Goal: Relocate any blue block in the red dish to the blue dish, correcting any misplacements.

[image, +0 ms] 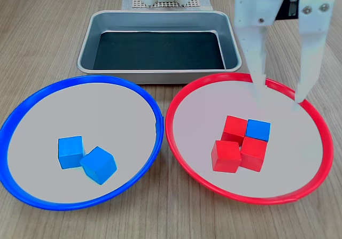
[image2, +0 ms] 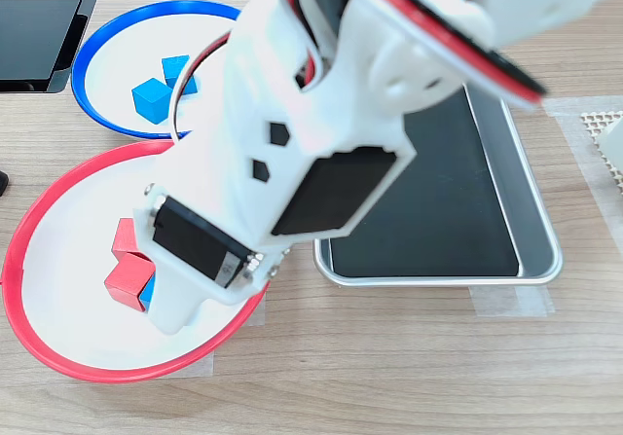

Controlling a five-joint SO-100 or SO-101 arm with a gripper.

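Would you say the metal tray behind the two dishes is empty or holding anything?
Empty. In the first exterior view the tray shows only its bare dark floor; no cubes lie in it.

A robot test bench is suggested: a wood-grain tabletop (image: 48,30) is seen, with a metal tray (image2: 538,223) held down by clear tape (image2: 511,302). A perforated mat (image: 200,1) is laid under the arm's base, and dark equipment (image2: 39,26) is glimpsed at the second exterior view's upper left.
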